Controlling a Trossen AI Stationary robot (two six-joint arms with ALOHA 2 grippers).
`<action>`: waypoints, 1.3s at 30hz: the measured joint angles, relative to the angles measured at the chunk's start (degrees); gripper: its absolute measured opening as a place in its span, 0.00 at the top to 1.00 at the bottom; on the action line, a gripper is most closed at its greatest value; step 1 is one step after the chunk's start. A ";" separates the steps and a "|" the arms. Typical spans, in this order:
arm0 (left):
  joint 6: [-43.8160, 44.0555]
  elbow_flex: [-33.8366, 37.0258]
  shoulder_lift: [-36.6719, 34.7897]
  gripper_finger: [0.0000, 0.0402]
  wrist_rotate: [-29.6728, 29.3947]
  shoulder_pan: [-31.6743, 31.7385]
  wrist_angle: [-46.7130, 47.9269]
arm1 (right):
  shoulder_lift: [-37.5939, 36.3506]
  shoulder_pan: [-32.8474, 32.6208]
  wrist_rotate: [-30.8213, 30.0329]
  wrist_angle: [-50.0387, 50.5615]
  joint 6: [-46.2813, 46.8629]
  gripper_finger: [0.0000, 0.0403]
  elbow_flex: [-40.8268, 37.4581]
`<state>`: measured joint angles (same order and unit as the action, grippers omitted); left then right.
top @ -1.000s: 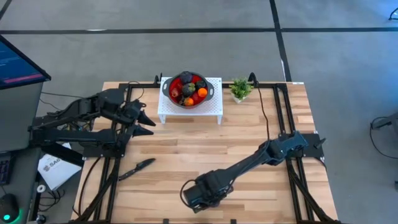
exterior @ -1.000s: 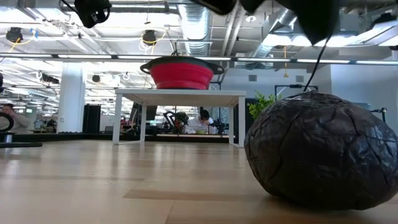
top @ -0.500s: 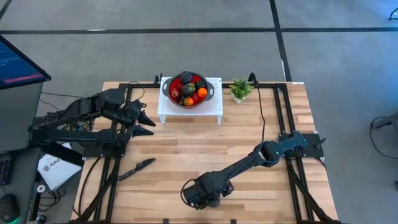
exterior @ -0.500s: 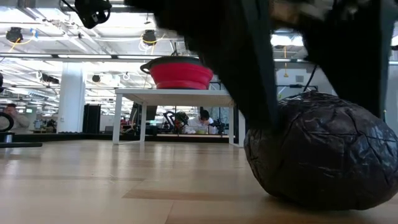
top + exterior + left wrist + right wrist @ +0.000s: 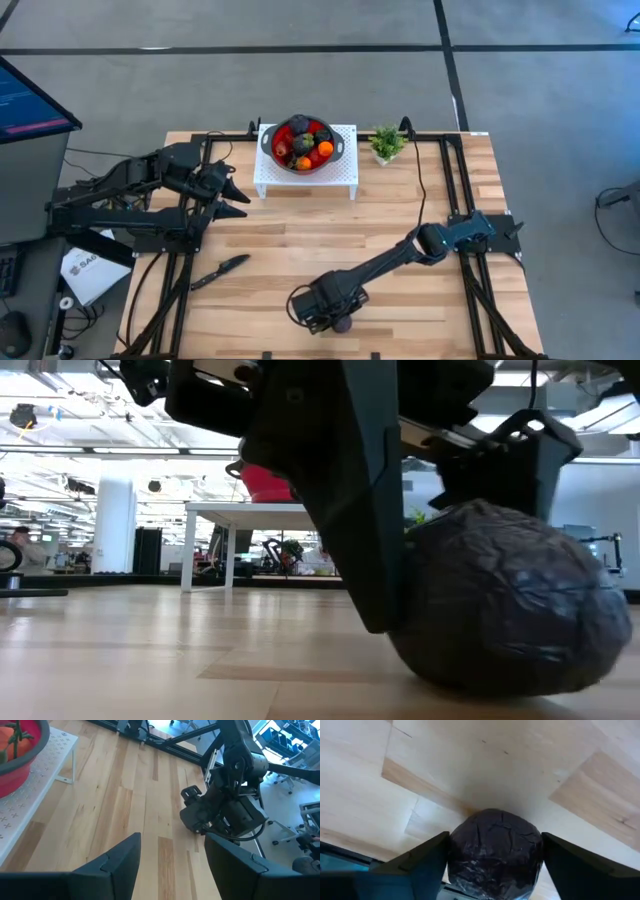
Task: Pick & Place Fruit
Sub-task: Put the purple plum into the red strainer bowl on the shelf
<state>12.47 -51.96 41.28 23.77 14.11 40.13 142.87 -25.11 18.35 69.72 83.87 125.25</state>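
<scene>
At the table's near edge, the right gripper (image 5: 495, 857) straddles a dark fruit (image 5: 495, 852), jaws wide, fingers (image 5: 427, 862) flanking it; contact unclear.

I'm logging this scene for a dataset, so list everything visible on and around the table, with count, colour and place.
Dark fruit: one, dark purple, on the table's near edge between the right gripper's fingers.
Fruit in bowl: several, orange, red, dark.
Red bowl: one, on the white stand.
White stand: one, far middle of the table.
Potted plant: one, green, right of the stand.
Knife: one, black, near left.
Table: one, light wood.
Monitor: one, left of the table.
Left gripper: open, waiting at left.
Right gripper: fingers astride the dark fruit.
</scene>
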 joint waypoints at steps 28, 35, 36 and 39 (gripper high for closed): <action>-16.72 0.07 0.79 0.40 14.69 -2.96 -31.54 | -31.13 15.41 -21.44 -32.14 -48.78 0.38 2.01; -28.92 0.02 2.92 0.21 6.35 -4.07 -49.84 | -32.57 19.41 -18.89 -46.68 -58.59 0.38 1.99; -32.07 0.00 3.19 0.19 3.48 -4.09 -50.72 | -32.52 19.93 -18.39 -48.27 -58.96 0.38 1.99; -38.27 0.00 4.08 0.12 -3.94 -4.11 -51.43 | -31.99 21.59 -17.99 -52.06 -59.03 0.38 1.96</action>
<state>-25.80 -51.96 45.36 19.83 10.00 -11.31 110.88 -3.52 0.36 17.66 24.84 127.21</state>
